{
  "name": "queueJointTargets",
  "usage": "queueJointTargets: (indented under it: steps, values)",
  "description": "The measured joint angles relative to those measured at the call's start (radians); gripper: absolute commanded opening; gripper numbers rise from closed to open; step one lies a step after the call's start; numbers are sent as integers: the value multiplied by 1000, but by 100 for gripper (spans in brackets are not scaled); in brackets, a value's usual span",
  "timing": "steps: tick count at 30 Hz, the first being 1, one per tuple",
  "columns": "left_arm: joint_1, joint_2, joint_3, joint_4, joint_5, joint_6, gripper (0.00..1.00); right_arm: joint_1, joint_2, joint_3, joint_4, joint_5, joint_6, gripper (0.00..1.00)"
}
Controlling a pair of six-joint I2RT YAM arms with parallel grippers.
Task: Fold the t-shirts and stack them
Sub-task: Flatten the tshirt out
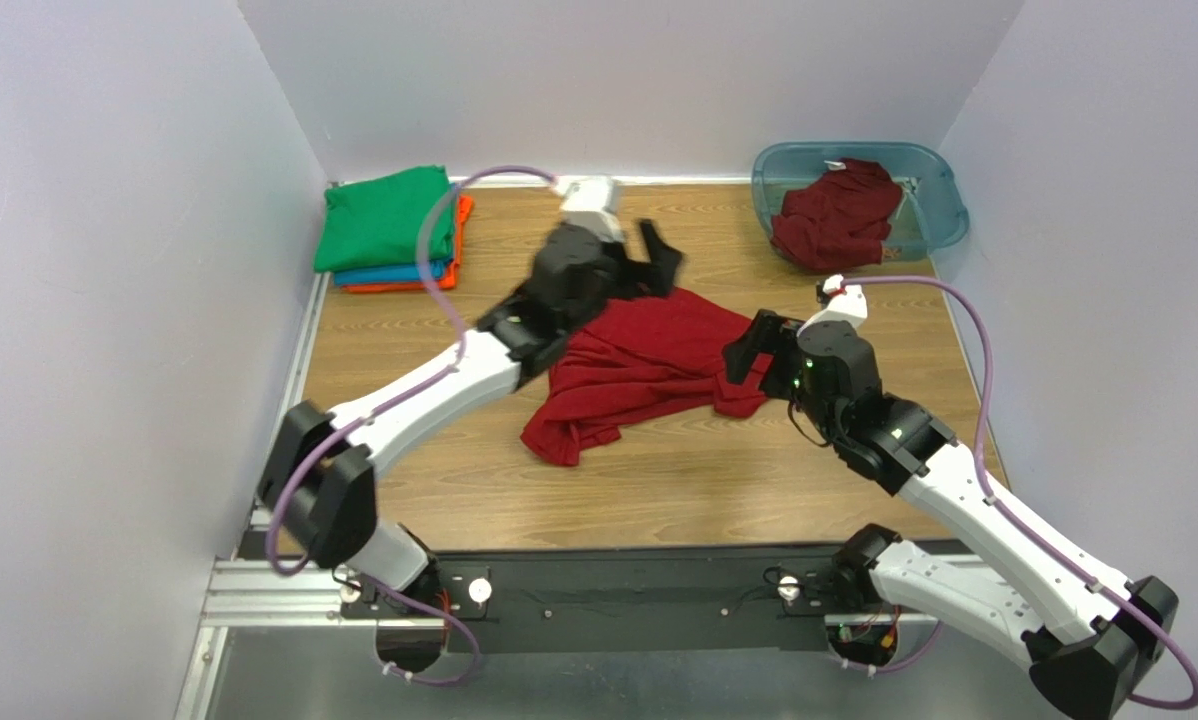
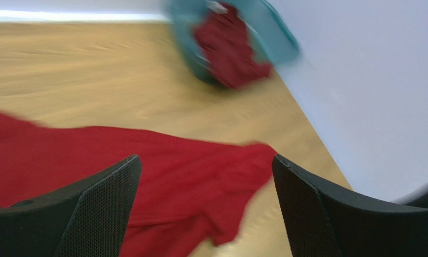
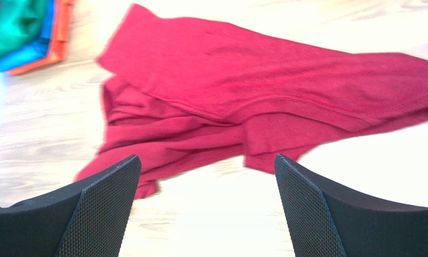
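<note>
Wooden table [image 1: 680, 488] bears a red shirt [image 1: 643, 368]; left claw [image 2: 205, 160] and right claw [image 3: 206, 159] gape empty.

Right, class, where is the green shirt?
In the top view the green shirt lies at the table's far left corner, topping the stack on the blue and orange shirts.

The top view looks down from high at the near edge over the whole worktop [image 1: 680, 488]. Both wrist views sit low and close, facing forward; all three share the spread red t-shirt [image 1: 643, 360].
</note>
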Motion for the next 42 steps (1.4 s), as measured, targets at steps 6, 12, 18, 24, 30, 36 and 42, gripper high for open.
queueJointTargets:
  steps: [6, 12, 18, 24, 30, 36, 42]
  values:
    - [203, -129, -150, -55, -110, -18, 98, -8, 75, 0, -27, 82, 8, 100]
    - [195, -149, -333, -137, -98, -49, 98, -106, 182, 1, -43, 93, 15, 100]
    - [181, -354, -634, -214, -39, -142, 98, -314, 336, 2, -50, 23, 14, 100]
    - [168, -501, -755, -222, -19, -219, 92, -355, 437, 2, -55, -24, 14, 100]
    - [168, -478, -790, -229, -1, -256, 40, -367, 455, 2, -55, -40, 15, 100]
    - [165, -446, -789, -223, 22, -254, 0, -416, 460, 2, -53, -44, 16, 100]
    - [165, -429, -785, -224, 18, -248, 0, -453, 521, 5, -45, -69, 20, 100]
